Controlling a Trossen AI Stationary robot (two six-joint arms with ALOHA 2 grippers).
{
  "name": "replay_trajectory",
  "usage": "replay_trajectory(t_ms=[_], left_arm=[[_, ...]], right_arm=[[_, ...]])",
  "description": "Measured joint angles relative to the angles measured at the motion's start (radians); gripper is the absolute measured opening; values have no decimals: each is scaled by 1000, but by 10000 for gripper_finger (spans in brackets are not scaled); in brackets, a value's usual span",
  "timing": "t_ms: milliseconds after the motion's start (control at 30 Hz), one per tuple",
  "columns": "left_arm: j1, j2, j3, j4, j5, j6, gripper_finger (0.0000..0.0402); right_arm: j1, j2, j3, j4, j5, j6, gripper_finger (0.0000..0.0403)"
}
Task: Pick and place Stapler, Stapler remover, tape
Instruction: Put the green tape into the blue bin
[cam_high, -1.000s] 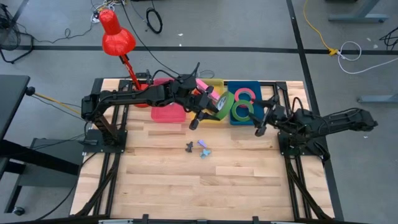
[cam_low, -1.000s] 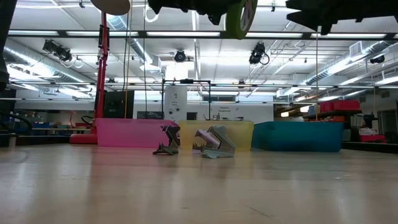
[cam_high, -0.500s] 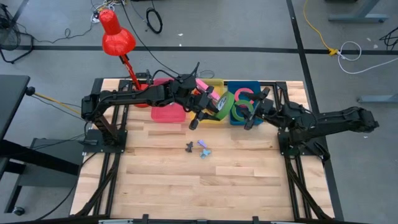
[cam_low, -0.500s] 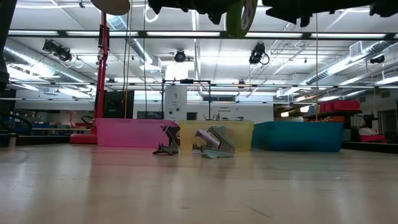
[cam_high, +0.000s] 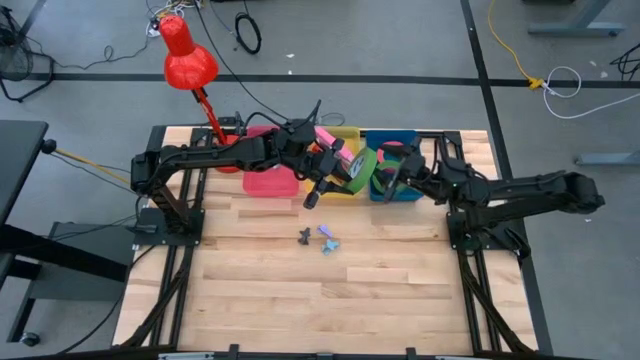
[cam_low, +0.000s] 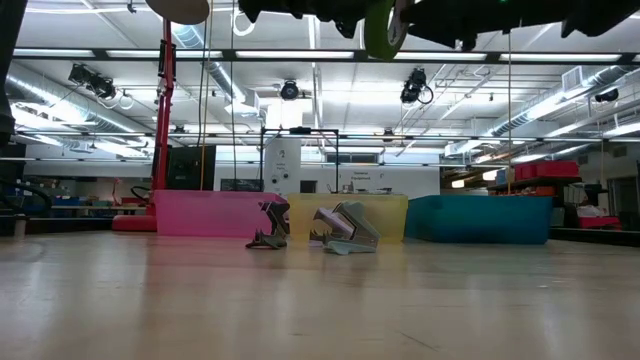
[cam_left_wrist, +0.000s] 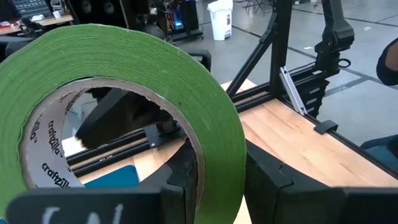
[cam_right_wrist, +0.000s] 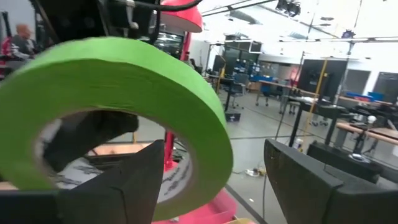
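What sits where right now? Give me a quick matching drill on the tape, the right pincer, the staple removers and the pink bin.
1. green ring of tape
2. right pincer
3. three small metal staple removers
4. pink plastic bin

a. lying on the bare wooden table, in front of the bins
b. clamped in the left pincer, lifted above the table
c. open, close beside the lifted tape
d. at the left arm's end of the bin row

Pairs: 1-b, 2-c, 3-a, 4-d
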Motion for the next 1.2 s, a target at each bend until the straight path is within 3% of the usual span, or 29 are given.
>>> replay_trajectory(t_ms=[133, 567, 700, 1200], left_arm=[[0, 0, 0, 0, 0, 1, 98], [0, 0, 0, 0, 0, 1, 98], [0, 0, 0, 0, 0, 0, 98], [0, 0, 0, 0, 0, 0, 99]], right_arm=[[-28, 30, 0, 37, -10, 0, 275], [-87, 84, 0, 150, -202, 0, 275], [-89, 88, 0, 164, -210, 2, 271], [-89, 88, 0, 154, -195, 3, 168]])
